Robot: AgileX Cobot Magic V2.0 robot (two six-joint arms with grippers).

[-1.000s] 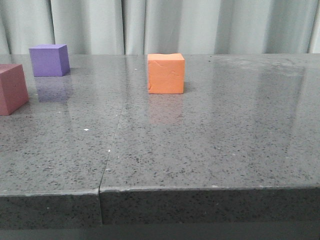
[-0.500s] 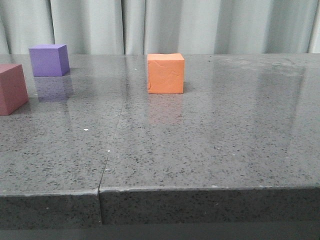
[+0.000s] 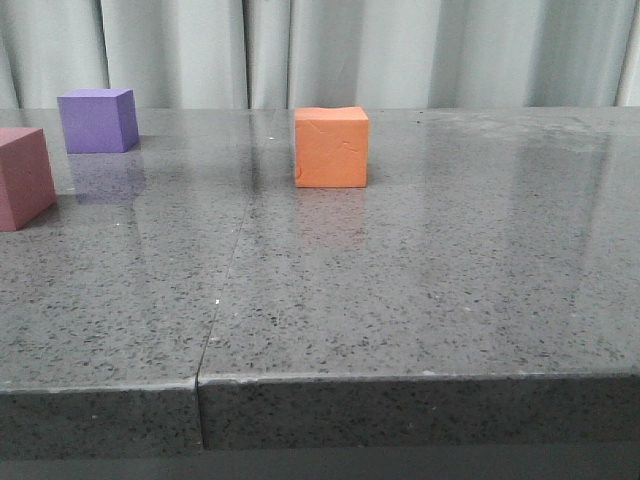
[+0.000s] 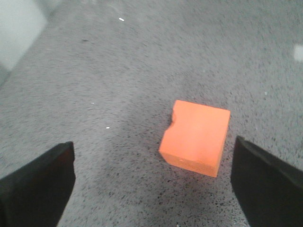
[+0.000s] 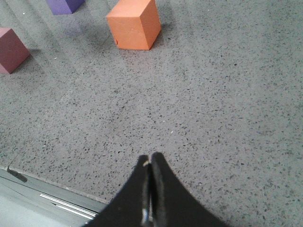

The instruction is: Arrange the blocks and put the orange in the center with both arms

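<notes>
The orange cube (image 3: 332, 148) sits flat on the grey speckled worktop (image 3: 400, 290), one face square to the front camera; as a cube it shows no long axis. The purple cube (image 3: 97, 120) lies at its 9 o'clock, well apart, the pink-red cube (image 3: 24, 178) at 8 o'clock. The left gripper (image 4: 154, 182) hangs wide open, empty, above the orange cube. The right gripper (image 5: 150, 166) is closed on nothing.

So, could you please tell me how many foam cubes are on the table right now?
3. The orange cube stands near the table's middle, the purple cube at the far left, and the pink-red cube nearer, cut by the left edge. Others may lie outside view.
</notes>
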